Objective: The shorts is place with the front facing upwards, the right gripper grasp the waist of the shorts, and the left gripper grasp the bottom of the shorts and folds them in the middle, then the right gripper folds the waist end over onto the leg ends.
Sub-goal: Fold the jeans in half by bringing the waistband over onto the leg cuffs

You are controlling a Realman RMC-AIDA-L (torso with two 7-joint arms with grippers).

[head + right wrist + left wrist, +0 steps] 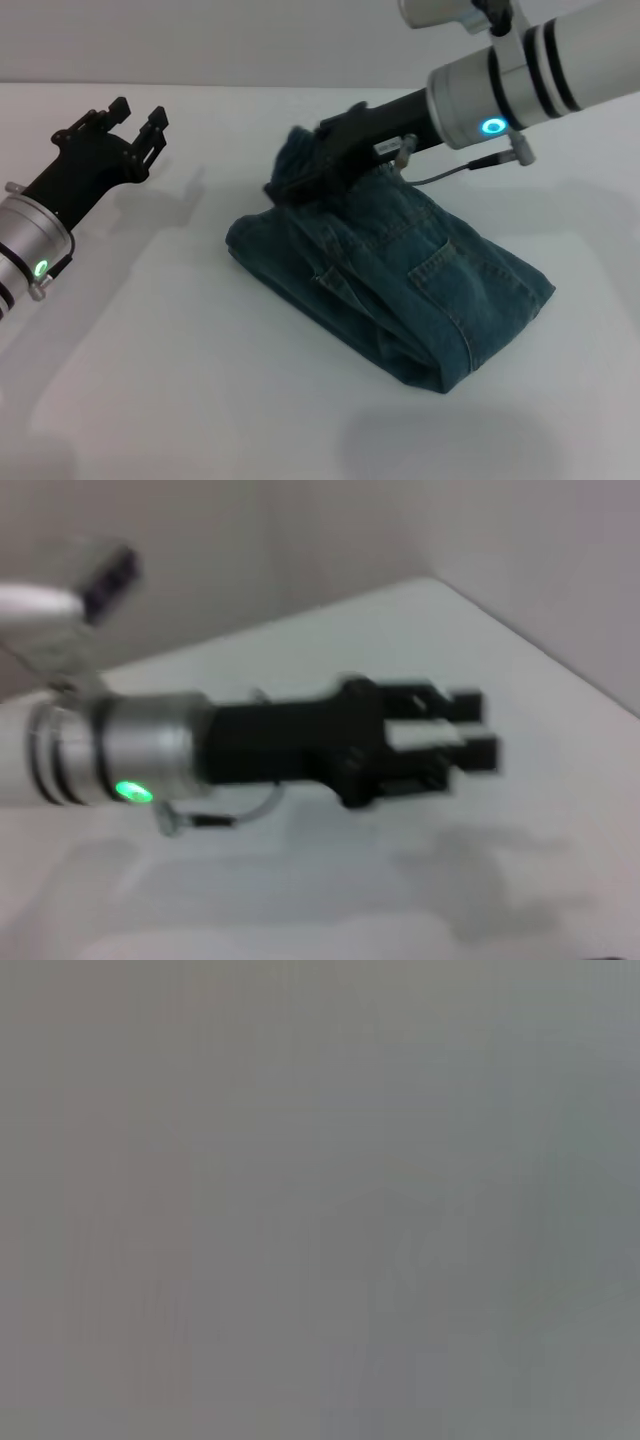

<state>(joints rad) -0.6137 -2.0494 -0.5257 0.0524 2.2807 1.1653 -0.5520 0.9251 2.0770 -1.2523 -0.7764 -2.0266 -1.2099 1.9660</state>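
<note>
One right gripper clamps the shorts — their far edge lifted.

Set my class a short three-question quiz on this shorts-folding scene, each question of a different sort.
1. True or false: the left gripper touches the shorts.
2. Which is at the raised end of the shorts? A the left gripper; B the right gripper.
3. Fill in: the left gripper's jaws stand ____.
Key: 1 false; 2 B; 3 open.
</note>
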